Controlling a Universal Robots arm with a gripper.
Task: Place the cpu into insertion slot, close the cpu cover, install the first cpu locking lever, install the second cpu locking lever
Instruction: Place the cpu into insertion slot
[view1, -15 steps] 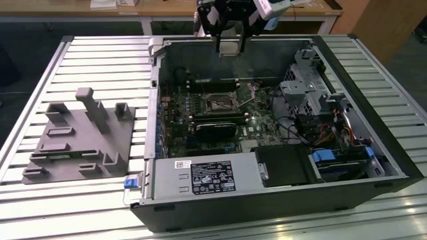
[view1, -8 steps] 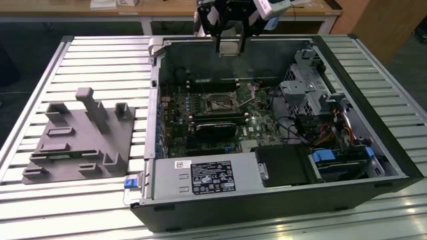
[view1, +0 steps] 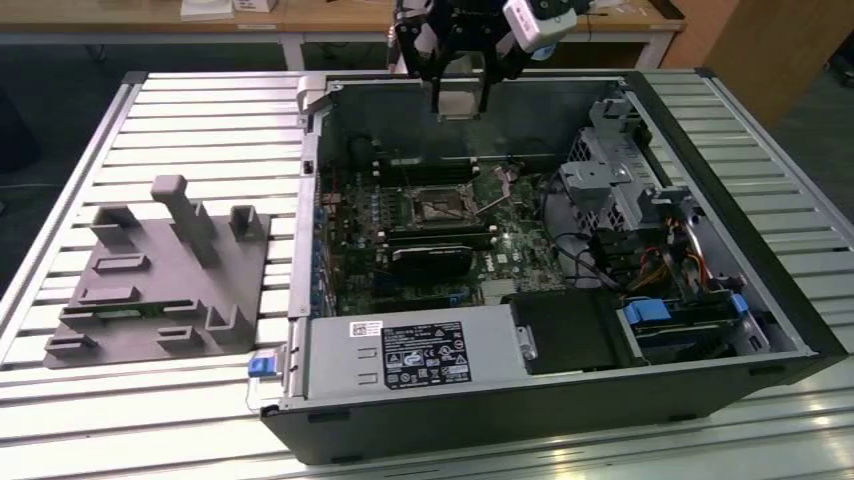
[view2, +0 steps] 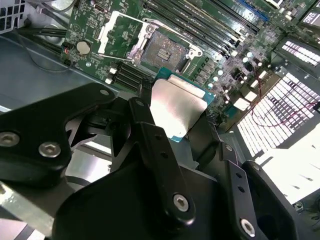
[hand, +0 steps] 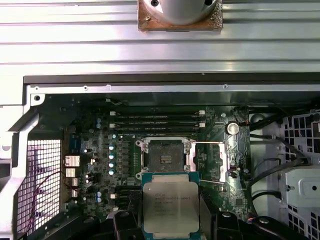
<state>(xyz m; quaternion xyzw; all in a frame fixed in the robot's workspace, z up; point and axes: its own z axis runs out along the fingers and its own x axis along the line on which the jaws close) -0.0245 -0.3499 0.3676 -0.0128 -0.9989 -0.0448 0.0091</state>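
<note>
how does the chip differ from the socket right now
The chip has a pale silvery face; the socket has a dark centre. The chip is held in the gripper above the green board; the socket sits in that board, empty. Both are square.

We see a white label (view1: 366, 328) and a black label (view1: 427, 355) on the grey power-supply box (view1: 334, 368), and faint print on the cpu (hand: 171, 207), but we can read none of it.
</note>
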